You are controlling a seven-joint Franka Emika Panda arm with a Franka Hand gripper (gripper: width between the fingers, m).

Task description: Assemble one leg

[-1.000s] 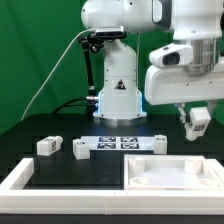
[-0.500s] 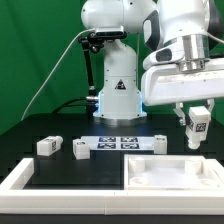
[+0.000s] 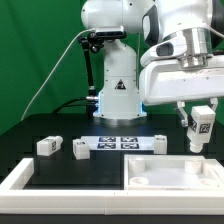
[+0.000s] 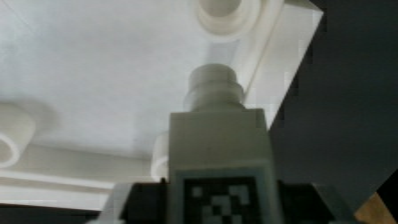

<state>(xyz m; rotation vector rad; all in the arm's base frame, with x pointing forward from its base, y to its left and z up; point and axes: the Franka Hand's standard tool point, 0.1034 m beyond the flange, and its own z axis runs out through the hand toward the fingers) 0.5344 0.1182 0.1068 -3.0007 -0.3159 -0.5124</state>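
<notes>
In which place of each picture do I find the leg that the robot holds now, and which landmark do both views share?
Exterior view: the held leg hangs at the exterior view's right, above the white square part, with its tag facing the camera.
Wrist view: the held leg fills the middle, its tag nearest the camera and its round tip pointing away.
Shared landmark: the white square part, which lies beneath the held leg in both views.

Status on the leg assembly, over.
Gripper shut on the leg, held off the table. Peg end points at the white square part, not yet seated. Nothing between them.
</notes>
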